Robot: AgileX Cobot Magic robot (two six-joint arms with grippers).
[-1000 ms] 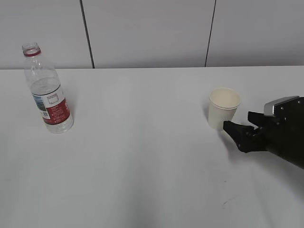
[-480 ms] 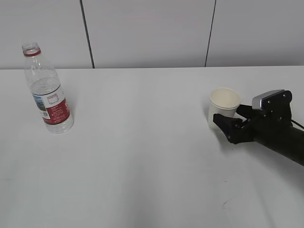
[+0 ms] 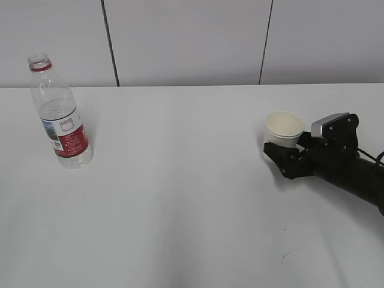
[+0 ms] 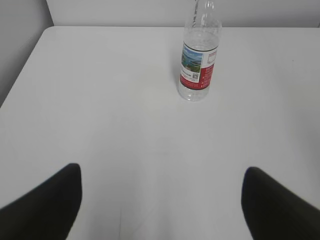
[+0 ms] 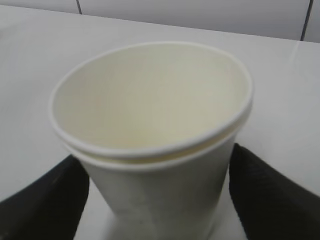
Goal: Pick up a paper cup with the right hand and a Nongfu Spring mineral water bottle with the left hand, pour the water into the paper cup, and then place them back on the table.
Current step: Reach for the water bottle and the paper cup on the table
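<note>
In the left wrist view the bottle's [image 4: 200,55] mouth is cut off at 12 o'clock, and only two dark finger [image 4: 42,205] tips show. In the right wrist view the cup's [image 5: 150,145] base runs off at 6 o'clock. Its lower wall shows between the right gripper's fingers.
</note>
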